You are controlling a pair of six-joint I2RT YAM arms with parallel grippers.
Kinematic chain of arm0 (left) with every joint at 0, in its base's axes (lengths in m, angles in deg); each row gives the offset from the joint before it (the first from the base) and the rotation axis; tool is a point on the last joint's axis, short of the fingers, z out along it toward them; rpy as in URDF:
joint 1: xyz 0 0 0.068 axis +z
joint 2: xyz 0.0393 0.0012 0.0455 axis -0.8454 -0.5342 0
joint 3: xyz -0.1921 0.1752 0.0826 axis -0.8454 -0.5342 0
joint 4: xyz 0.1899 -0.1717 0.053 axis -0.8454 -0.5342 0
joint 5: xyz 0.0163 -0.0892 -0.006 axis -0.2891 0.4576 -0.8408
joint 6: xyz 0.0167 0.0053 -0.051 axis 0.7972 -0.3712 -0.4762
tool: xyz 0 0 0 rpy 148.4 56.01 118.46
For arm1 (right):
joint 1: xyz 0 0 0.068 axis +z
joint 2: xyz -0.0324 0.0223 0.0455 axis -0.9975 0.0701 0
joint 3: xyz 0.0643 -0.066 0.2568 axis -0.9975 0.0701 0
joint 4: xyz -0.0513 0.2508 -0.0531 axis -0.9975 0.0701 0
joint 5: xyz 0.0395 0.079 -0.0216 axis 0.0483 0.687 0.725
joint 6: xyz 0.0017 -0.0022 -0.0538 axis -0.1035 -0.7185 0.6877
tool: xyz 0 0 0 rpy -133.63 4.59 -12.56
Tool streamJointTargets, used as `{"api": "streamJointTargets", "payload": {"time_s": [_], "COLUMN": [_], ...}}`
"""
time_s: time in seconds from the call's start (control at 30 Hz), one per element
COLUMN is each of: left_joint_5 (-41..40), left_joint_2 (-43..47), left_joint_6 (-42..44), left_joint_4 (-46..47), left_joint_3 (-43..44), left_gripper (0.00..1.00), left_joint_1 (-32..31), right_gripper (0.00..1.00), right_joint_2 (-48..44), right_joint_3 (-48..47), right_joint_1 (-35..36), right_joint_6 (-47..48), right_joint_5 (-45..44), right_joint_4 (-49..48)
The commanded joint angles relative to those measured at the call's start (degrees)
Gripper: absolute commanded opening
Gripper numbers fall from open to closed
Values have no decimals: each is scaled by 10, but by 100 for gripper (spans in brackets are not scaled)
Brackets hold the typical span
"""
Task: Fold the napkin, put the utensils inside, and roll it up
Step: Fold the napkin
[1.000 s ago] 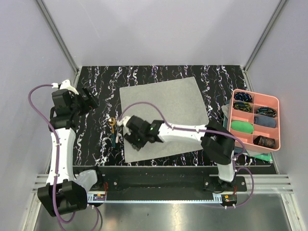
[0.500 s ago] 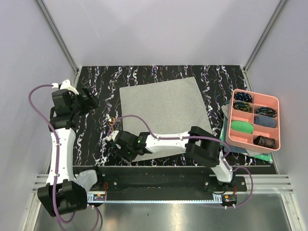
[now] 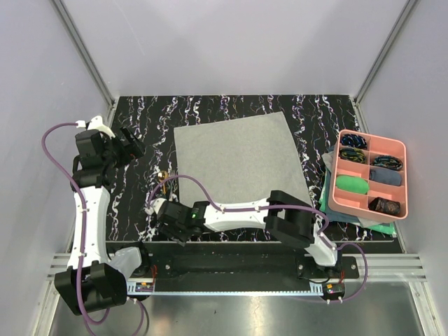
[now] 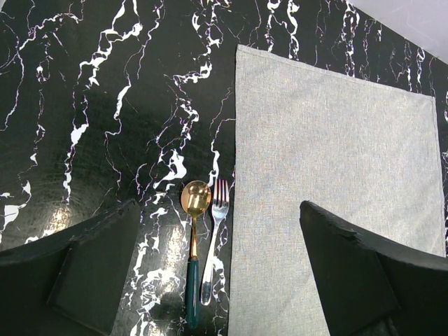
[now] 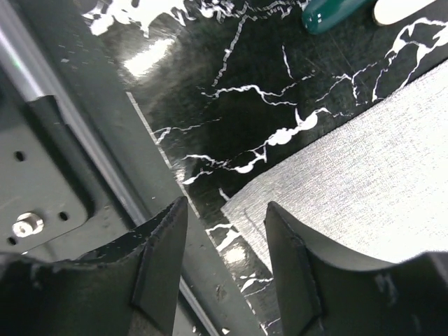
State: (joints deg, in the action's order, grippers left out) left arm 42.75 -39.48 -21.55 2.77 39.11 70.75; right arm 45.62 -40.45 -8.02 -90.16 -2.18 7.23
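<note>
Straddles the near left corner of the thin grey-green cloth napkin (image 5: 350, 189) with the half-open, empty right tool (image 5: 225, 213), seemingly to start folding; holds the left tool (image 4: 218, 210) wide open, empty.

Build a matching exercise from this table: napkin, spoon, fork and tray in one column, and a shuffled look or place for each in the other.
Things:
1. napkin
2. spoon
3. fork
4. pink tray

Descriptions:
A. gold bowl, dark teal handle
B. far right, divided into compartments
C. grey, spread flat and unfolded
D. silver tines, pale handle

Pairs: 1-C, 2-A, 3-D, 4-B
</note>
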Motion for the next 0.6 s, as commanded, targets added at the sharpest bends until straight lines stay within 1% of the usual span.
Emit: {"api": "streamJointTargets", "payload": {"time_s": [0.0, 0.3, 0.43, 0.57], "left_joint_5": [11, 9, 9, 9], "left_joint_2": [12, 12, 12, 14], "left_joint_6": [0, 0, -1, -1], "left_joint_4": [33, 33, 33, 33], "left_joint_3": [-2, -2, -3, -3], "left_gripper": [99, 99, 99, 99], "left_joint_1": [1, 2, 1, 1], "right_gripper": [54, 56, 53, 46], "right_joint_2": [21, 40, 46, 52], "right_joint_3": [-26, -33, -22, -14], "right_joint_1": [0, 0, 4, 5], "right_joint_6": [6, -4, -17, -35], "right_joint_5": [-19, 5, -15, -41], "right_joint_4": [15, 37, 56, 74]}}
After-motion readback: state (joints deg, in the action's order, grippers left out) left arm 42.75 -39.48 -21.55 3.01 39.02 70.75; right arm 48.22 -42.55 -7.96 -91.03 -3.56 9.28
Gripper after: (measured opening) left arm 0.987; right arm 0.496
